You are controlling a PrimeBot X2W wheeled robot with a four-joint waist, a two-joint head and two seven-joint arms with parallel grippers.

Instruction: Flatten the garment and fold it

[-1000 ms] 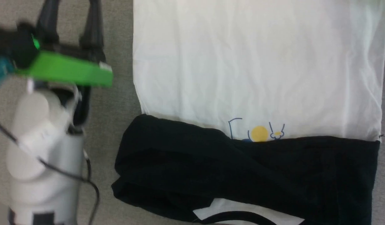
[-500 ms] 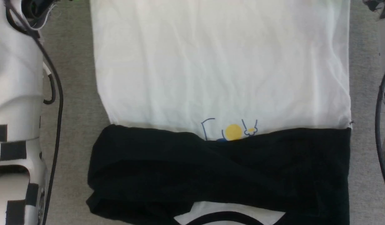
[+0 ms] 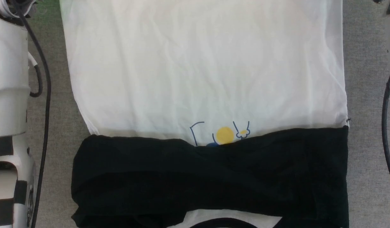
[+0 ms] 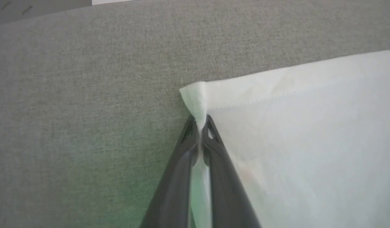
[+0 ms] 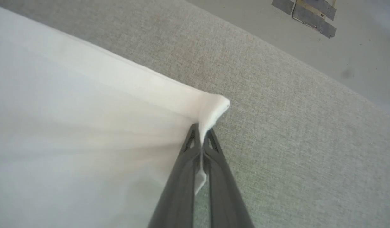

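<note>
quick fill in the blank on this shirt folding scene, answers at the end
1. The left hand is shut on a ___ of the garment.
2. The right hand grips the garment too, its jaws ___.
3. The sleeves folded across the chest are ___.
4. They partly cover a small print whose round spot is ___.

Missing words: corner; shut; black; yellow.
</note>
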